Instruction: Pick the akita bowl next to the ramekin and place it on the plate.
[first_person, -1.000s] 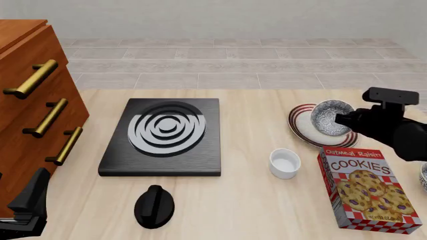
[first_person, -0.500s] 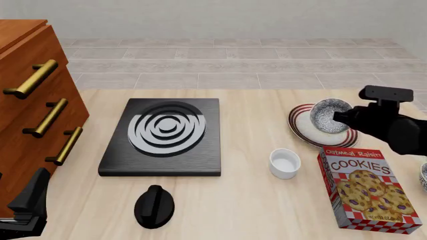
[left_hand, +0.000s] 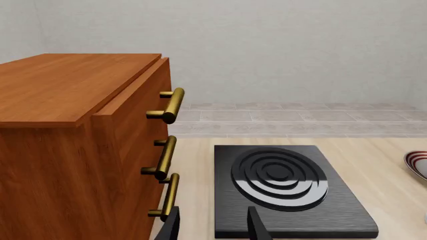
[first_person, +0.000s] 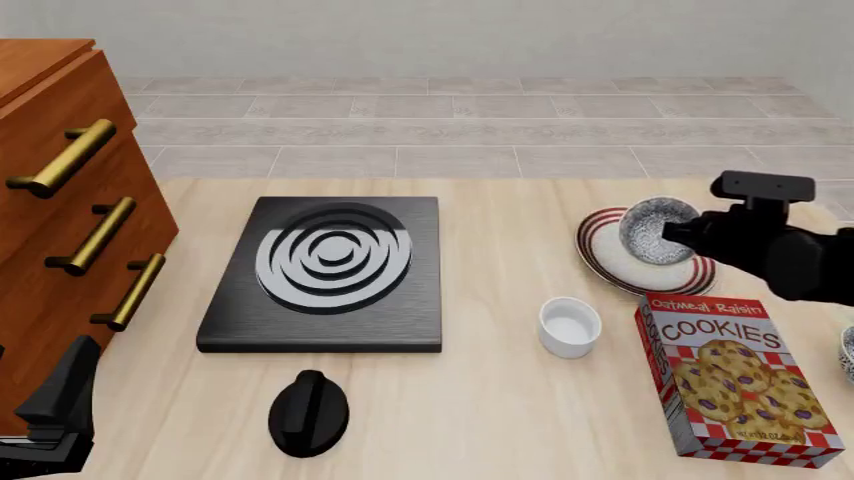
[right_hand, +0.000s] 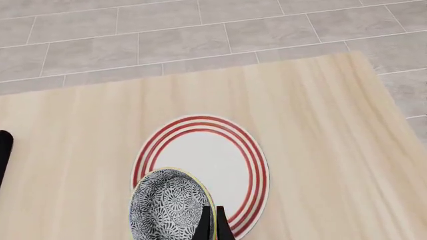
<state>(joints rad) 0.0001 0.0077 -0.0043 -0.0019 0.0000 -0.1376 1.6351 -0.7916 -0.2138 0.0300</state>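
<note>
At the desk's left edge stands a wooden drawer chest (first_person: 60, 190) with brass handles. The left pincer (left_hand: 212, 227) waits low at the near left corner, its fingers parted with nothing between them. Next comes the black burner slab (first_person: 327, 272), with a black knob (first_person: 308, 411) nearer the front edge. The ramekin (first_person: 570, 326) sits right of centre. Toward the right edge, the right pincer (right_hand: 213, 225) grips the rim of the akita bowl (first_person: 657, 229), tilted above the plate (first_person: 607, 258). A cookie box (first_person: 738, 375) stands at the near right corner.
</note>
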